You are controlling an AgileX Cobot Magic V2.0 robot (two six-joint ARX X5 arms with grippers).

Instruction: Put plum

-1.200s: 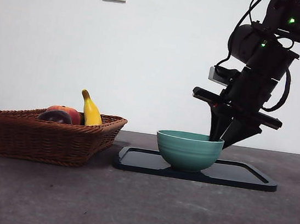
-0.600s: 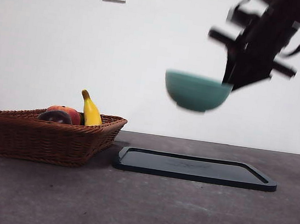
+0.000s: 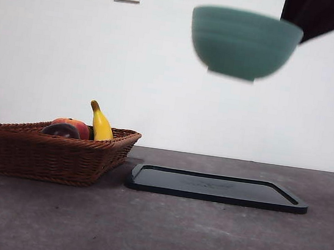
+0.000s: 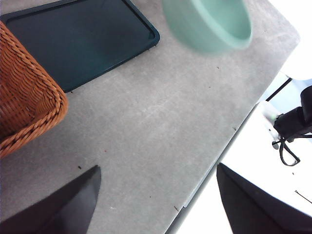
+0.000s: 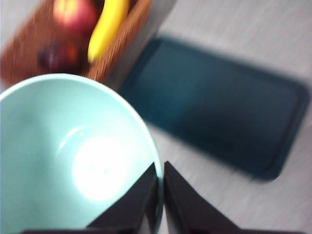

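Right hand (image 5: 160, 195) clamped on rim of green bowl (image 3: 244, 43), bowl held high in air above dark tray (image 3: 217, 188). Tray lies flat on worktop (image 3: 152, 234). Plum (image 3: 61, 129) sits in wicker basket (image 3: 52, 156), beside peach (image 3: 75, 126) and banana (image 3: 101, 122). Left hand (image 4: 156, 204) idle over worktop, jaws apart, holding nothing.

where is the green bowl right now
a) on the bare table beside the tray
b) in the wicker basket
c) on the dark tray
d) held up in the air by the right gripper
d: the bowl hangs high above the tray, and the right wrist view shows the right gripper shut on its rim.
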